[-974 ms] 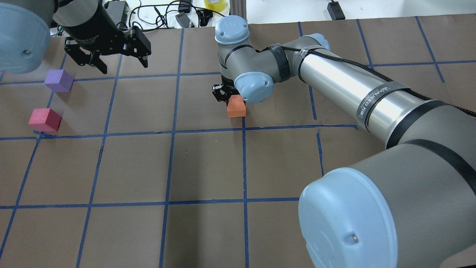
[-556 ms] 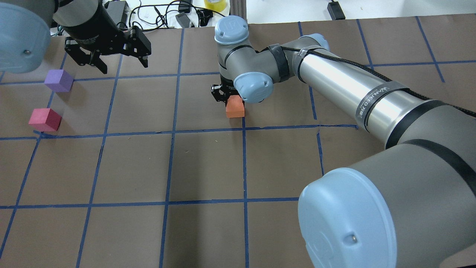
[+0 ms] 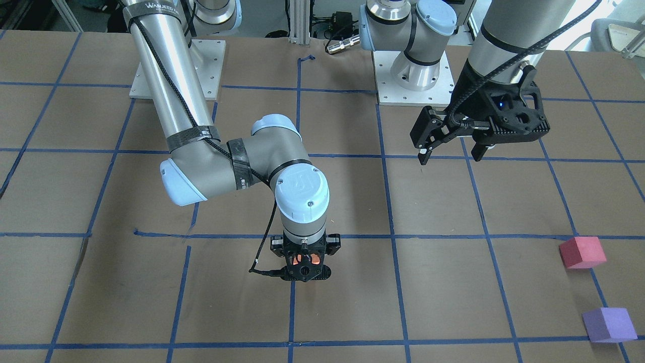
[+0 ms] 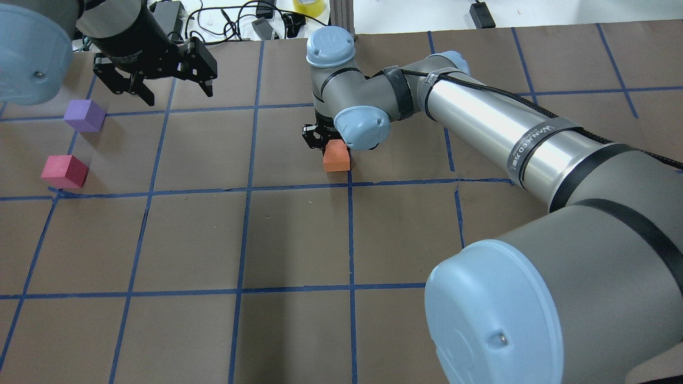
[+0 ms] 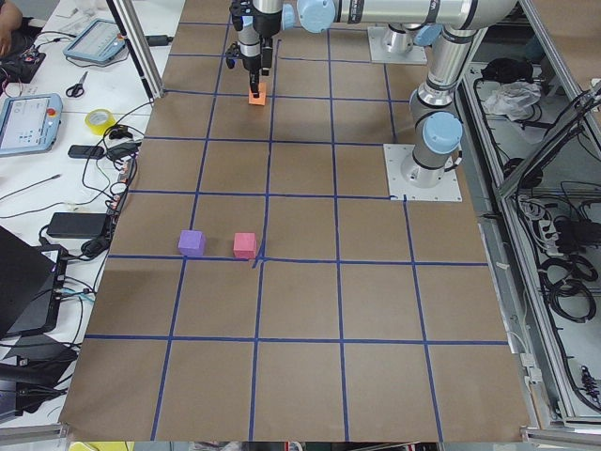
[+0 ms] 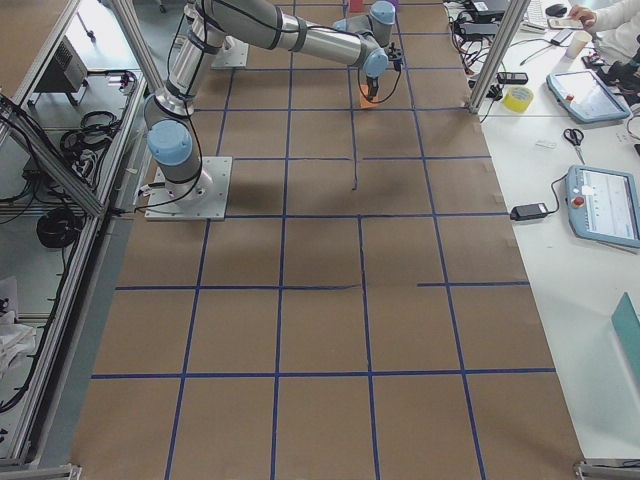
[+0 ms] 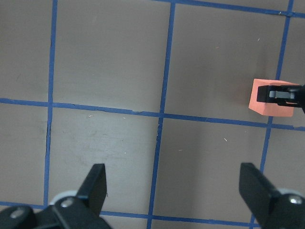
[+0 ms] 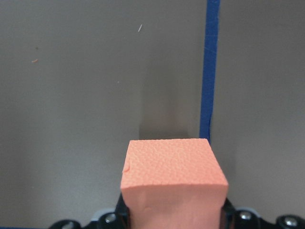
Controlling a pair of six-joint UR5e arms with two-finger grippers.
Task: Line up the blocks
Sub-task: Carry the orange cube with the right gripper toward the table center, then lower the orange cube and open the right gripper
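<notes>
My right gripper is shut on the orange block, low over the table near its middle. The block fills the bottom middle of the right wrist view, and also shows in the front view and the left wrist view. I cannot tell whether it touches the table. The purple block and the red-pink block sit side by side at the far left, apart from each other. My left gripper is open and empty, raised above the table to the right of the purple block.
The table is brown paper with a grid of blue tape lines. Cables and a yellow tape roll lie beyond the far edge. The arm base plates stand on the robot's side. Tablets lie on a side bench.
My right arm has barely moved, still holding the orange block. The left gripper and the purple and red-pink blocks have not moved.
</notes>
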